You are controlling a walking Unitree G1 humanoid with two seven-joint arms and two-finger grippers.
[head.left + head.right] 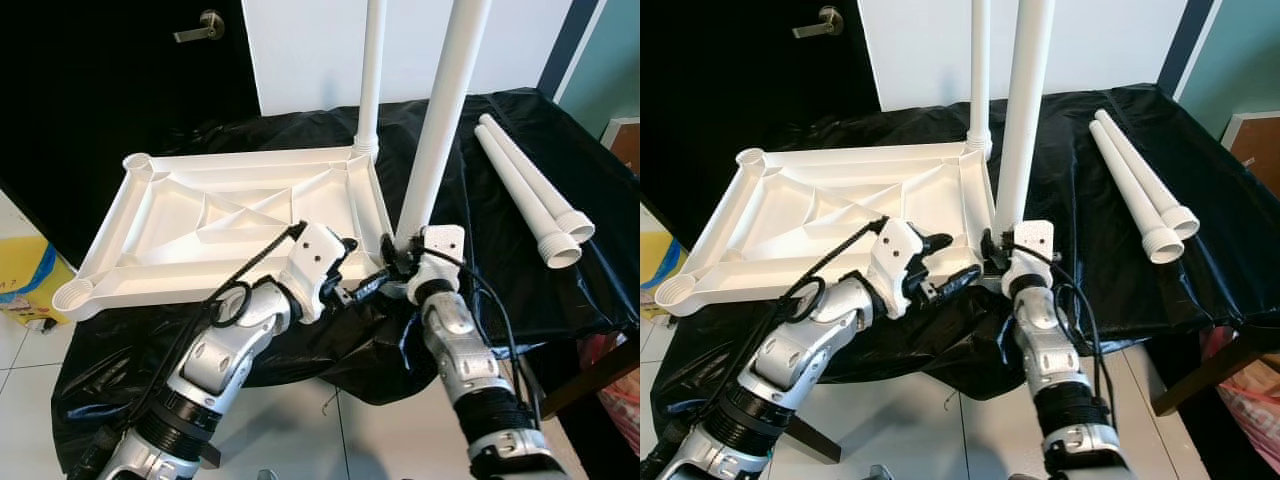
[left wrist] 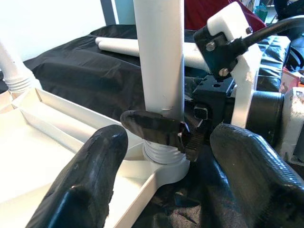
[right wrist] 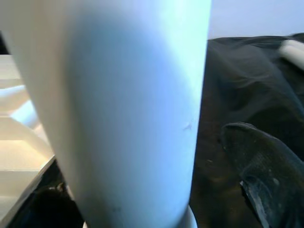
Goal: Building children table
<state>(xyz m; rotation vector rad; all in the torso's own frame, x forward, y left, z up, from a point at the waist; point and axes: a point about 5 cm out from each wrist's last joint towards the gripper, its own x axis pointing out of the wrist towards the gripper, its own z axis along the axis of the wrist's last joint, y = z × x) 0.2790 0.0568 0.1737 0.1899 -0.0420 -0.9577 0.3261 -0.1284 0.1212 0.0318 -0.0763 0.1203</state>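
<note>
- Left eye view: a white plastic tabletop (image 1: pixel 230 225) lies upside down on a surface draped in black sheeting (image 1: pixel 500 270), its ribbed underside facing up.
- One white leg (image 1: pixel 371 75) stands upright in the far right corner socket.
- A second, thicker-looking leg (image 1: pixel 440 120) stands tilted slightly at the near right corner, its threaded foot seated in that socket.
- The right end effector (image 1: pixel 398 248) is open around the base of this near leg, one black finger (image 2: pixel 154 128) extending across its front just above the threads.
- The left end effector (image 1: pixel 362 285) sits just beside it, near the tabletop's near right corner; its fingers (image 2: pixel 90 185) are spread apart and hold nothing.
- Two spare legs (image 1: pixel 530 190) lie side by side on the sheeting to the right, well apart from the tabletop, threaded ends toward the robot.
- A dark door with a lever handle (image 1: pixel 200 27) stands behind.
</note>
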